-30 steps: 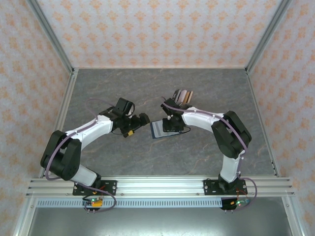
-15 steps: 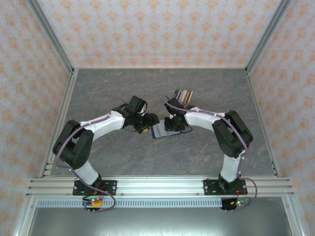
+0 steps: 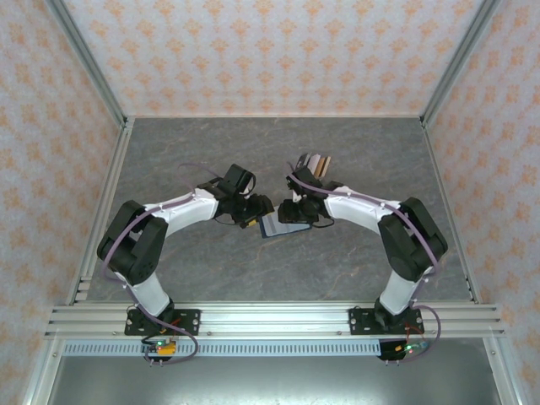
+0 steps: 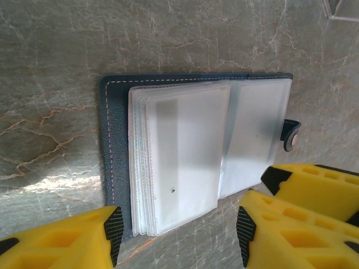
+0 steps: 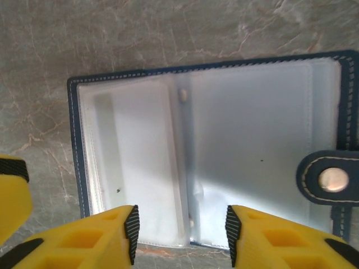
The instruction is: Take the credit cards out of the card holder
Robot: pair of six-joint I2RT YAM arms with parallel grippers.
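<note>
The card holder point(image 3: 274, 224) lies open on the table between my two grippers, navy outside point(image 4: 115, 140), with clear plastic sleeves point(image 5: 241, 145) and a snap tab point(image 5: 331, 179). My left gripper point(image 3: 256, 213) stands open at its left edge. In the left wrist view its fingertips point(image 4: 178, 232) straddle the near edge of the stacked sleeves point(image 4: 179, 151), gripping nothing. My right gripper point(image 3: 293, 212) is open too, with its jaws point(image 5: 180, 231) either side of the holder's spine. A fanned pile of credit cards point(image 3: 314, 163), striped white, grey, black and tan, lies behind the right arm.
One yellow finger of the right gripper point(image 4: 320, 188) sits close beside the left gripper's fingers. Patterned walls and metal frame rails point(image 3: 105, 202) enclose the grey marbled table point(image 3: 211, 152). Both arm bases are bolted to the near rail point(image 3: 270, 321).
My left gripper has moved right, up to the card holder's left edge. The right arm's elbow has swung out to the right, and its gripper stays over the holder.
</note>
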